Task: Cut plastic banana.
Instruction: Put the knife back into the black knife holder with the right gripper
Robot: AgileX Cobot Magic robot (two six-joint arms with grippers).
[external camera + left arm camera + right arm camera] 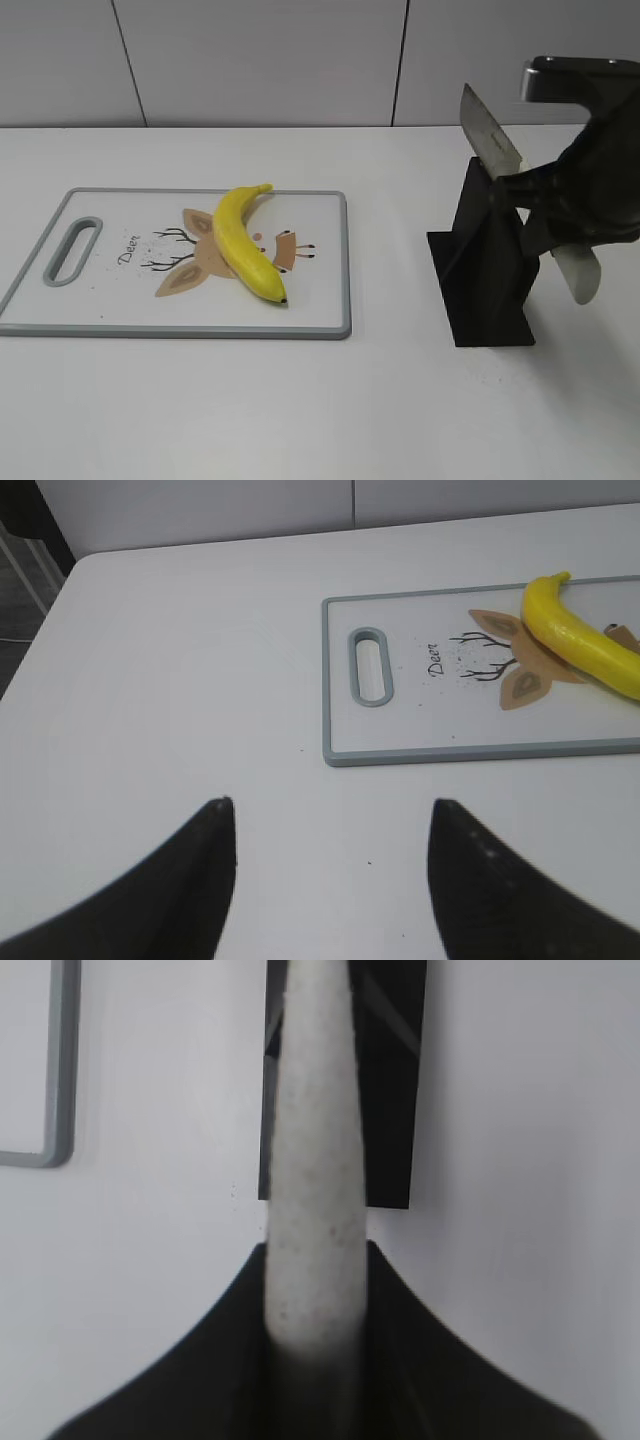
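Right wrist view: the right hand [315, 1360] is clamped on the knife [497, 148] handle at the black stand [483, 270]. Left hand [330, 880] is held open, idle. Nothing's been cut yet; plastic banana [245, 243] is lying whole on the cutting board [60, 312].

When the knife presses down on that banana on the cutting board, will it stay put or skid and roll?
The plastic banana looks smooth and glossy, so it may skid on the cutting board. It lies on its curved side, unheld; the left gripper is open, off the board. It could pivot or rock under the knife in the right gripper.
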